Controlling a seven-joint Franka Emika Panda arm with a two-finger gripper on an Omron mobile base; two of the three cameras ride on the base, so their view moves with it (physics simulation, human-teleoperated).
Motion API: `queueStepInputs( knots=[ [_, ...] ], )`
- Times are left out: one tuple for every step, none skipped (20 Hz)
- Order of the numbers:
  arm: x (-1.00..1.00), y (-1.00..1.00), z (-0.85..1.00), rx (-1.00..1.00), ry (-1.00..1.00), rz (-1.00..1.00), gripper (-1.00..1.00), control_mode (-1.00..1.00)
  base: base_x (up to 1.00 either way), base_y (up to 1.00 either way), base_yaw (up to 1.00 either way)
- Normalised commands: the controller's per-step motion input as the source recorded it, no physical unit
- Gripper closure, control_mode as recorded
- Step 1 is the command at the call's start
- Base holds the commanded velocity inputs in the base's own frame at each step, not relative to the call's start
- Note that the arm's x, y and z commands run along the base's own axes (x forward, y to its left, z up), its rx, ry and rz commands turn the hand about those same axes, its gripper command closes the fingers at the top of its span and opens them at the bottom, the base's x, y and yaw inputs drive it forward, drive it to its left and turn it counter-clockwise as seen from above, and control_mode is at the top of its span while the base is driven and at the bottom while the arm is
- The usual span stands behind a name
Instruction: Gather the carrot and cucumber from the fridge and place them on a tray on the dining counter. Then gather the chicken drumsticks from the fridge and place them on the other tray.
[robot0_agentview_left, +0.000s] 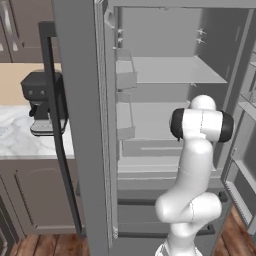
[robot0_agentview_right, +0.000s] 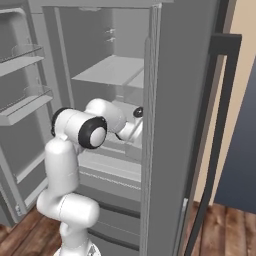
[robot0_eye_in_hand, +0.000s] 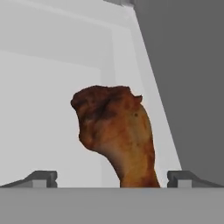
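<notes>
I am facing a tall grey fridge (robot0_agentview_left: 165, 75) whose doors are standing open; its pale shelves (robot0_agentview_left: 170, 70) are catching soft, even light. To my left a marble-topped counter (robot0_agentview_left: 20, 137) is sitting over dark brown cabinets (robot0_agentview_left: 35, 195), and a black coffee machine (robot0_agentview_left: 42, 102) is resting on it against a tan wall (robot0_agentview_left: 15, 82). Wooden floorboards (robot0_agentview_right: 230, 230) are running underneath. On my right a dark blue wall (robot0_agentview_right: 240, 160) is rising beside the fridge's black door handle (robot0_agentview_right: 217, 125).

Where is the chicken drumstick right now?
In the hand view, the chicken drumstick sits centred inside the fridge, on a pale surface, between the open gripper's two finger tips, its narrow end toward the camera.
</notes>
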Motion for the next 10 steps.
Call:
queueStepInputs(
  knots=[
    [0.01, -0.71, -0.51, 0.0, 0.05, 0.0, -1.0, -1.0, 0.0, 0.0, 0.0],
    [0.0, -0.73, -0.64, 0.0, 0.11, 0.0, -1.0, -1.0, 0.0, 0.0, 0.0],
    [0.0, -0.74, -0.65, 0.03, 0.12, 0.0, -1.0, -1.0, 0.0, 0.0, 0.0],
    [0.0, -0.79, -0.64, 0.05, 0.14, 0.0, -1.0, -1.0, 0.0, 0.0, 0.0],
    [0.0, -0.81, -0.64, 0.06, 0.14, 0.0, 1.0, -1.0, 0.0, 0.0, 0.0],
    [0.0, -0.84, -0.66, 0.08, 0.16, 0.0, 1.0, -1.0, 0.0, 0.0, 0.0],
    [0.0, -0.89, -0.67, 0.09, 0.17, 0.0, 1.0, -1.0, 0.0, 0.0, 0.0],
    [0.0, -0.94, -0.74, 0.1, 0.21, 0.0, 1.0, -1.0, 0.0, 0.0, 0.0],
    [0.0, -1.0, -0.81, 0.1, 0.22, 0.0, 1.0, -1.0, 0.0, 0.0, 0.0],
    [0.0, -1.0, -0.89, 0.11, 0.24, 0.0, 1.0, -1.0, 0.0, 0.0, 0.0]
  ],
)
